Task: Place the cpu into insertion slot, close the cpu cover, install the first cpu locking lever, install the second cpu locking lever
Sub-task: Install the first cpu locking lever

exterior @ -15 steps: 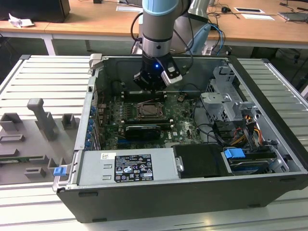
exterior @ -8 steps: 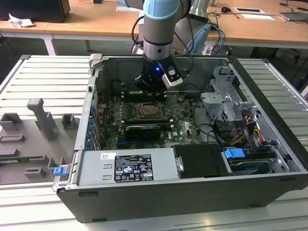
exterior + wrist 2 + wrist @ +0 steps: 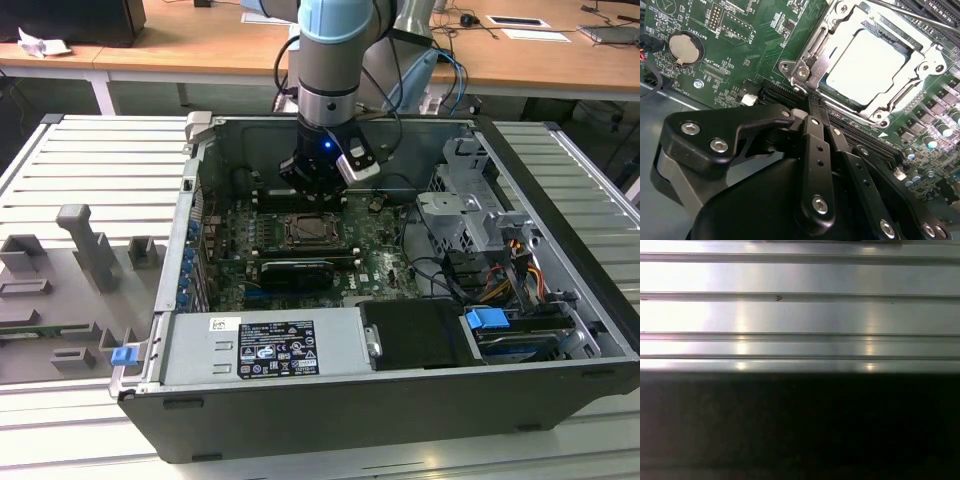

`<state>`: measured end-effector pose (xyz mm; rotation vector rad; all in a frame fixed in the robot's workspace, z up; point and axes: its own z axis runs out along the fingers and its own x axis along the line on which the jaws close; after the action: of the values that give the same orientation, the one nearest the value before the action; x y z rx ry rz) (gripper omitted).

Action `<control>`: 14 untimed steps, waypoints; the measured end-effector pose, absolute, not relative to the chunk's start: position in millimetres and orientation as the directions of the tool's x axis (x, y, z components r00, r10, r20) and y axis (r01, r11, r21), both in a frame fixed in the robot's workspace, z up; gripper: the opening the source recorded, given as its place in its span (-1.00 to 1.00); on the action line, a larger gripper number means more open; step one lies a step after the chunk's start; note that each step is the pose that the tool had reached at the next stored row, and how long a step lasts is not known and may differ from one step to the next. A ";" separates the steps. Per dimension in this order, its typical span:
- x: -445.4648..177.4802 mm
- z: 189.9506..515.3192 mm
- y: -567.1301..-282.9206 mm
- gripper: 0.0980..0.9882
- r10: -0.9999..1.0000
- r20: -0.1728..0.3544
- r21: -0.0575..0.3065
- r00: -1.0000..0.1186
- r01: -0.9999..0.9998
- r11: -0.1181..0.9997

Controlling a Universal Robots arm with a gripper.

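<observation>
**Already seated: chip in its socket, cover down**

Now, starting at the exterior view's left, a ribbed grey table (image 3: 90, 160) carries a set of grey fixture blocks (image 3: 85, 245). Next comes the open computer case (image 3: 400, 400) with its green motherboard (image 3: 235, 265) lying flat inside. My arm (image 3: 335, 60) comes down from above into the case, and my gripper (image 3: 318, 185) hangs just above the board, close beside the socket on the side nearer the case's far long wall. Further toward the exterior view's right sit a metal drive cage (image 3: 465, 205) and a blue clip (image 3: 488, 320).

In the second wrist view, a round coin battery (image 3: 685, 47) sits on the board well apart from the socket. My two black fingers (image 3: 816, 131) run side by side and meet at their tips, pressed together with nothing between them; the tips lie just at the near edge of the socket frame. Beyond them the cpu (image 3: 867, 60), pale and silvery, lies flat in the insertion slot (image 3: 826, 86), and the cpu cover (image 3: 897, 95) is folded down around it, its shiny frame bordering the chip on all sides. A thin metal lever rod (image 3: 910, 15) crosses above the far side of the socket.
</observation>
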<state>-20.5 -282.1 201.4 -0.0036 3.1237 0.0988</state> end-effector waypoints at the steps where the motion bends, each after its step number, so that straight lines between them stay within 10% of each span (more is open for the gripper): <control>1: -20.6 200.6 -282.2 -0.98 -0.002 -0.016 0.062 -1.000 -0.003 0.998; 14: -20.4 214.5 -286.3 -0.98 -0.002 -0.016 0.063 -1.000 -0.003 0.998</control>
<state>-20.4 -286.3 214.5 -0.0035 3.1236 0.0993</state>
